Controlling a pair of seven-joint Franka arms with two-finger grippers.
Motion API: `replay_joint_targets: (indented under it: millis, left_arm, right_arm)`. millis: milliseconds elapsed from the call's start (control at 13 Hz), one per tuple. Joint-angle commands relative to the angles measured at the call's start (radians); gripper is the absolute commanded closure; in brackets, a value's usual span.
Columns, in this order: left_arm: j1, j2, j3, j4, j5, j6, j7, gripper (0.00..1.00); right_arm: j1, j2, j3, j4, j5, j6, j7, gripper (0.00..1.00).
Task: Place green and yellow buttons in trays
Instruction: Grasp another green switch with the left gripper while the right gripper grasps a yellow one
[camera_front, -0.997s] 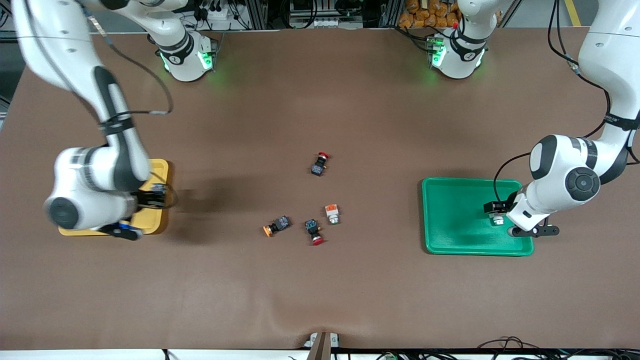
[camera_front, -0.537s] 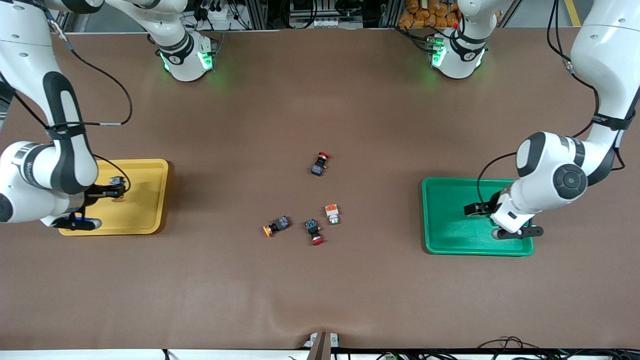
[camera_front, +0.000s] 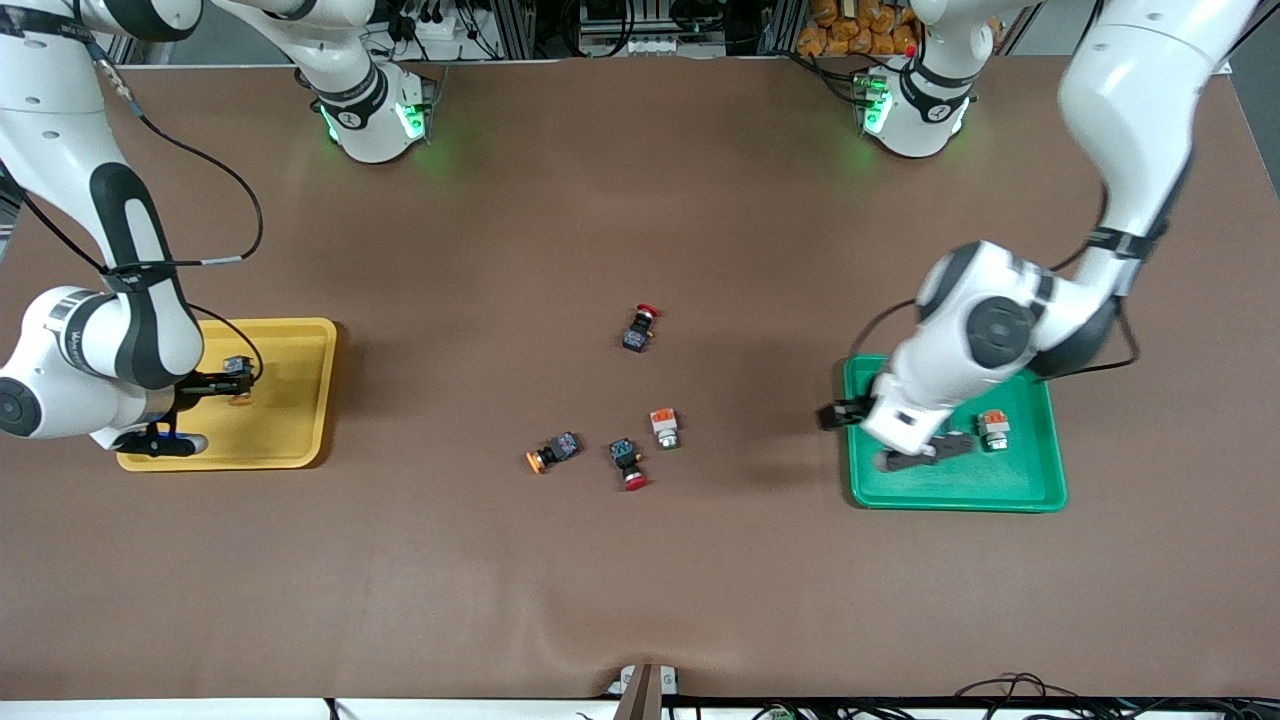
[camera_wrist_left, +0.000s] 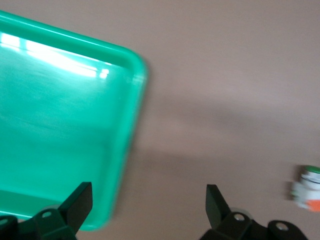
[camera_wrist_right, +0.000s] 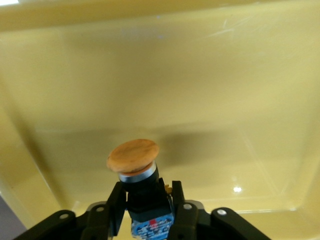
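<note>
My right gripper is shut on a black-bodied yellow button and holds it low over the yellow tray, which fills the right wrist view. My left gripper is open and empty over the green tray's rim toward the table's middle; its fingers straddle that rim. A white-bodied green button lies in the green tray. Another green button and a yellow button lie on the table's middle; the green one also shows in the left wrist view.
Two black switches with red caps lie on the table: one farther from the front camera than the loose buttons, one between them. The brown table is otherwise bare.
My left gripper let go of a green button in the green tray and moved toward the table's middle. My right arm swung over the yellow tray and settled, still holding the yellow button.
</note>
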Motion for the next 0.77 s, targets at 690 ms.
replay_joint_targets:
  millis: [690]
  left_arm:
    - [-0.608, 0.237, 0.367, 0.337, -0.007, -0.01, -0.283, 0.0]
  right_arm:
    - [0.12, -0.029, 0.035, 0.174, 0.149, -0.285, 0.259, 0.0]
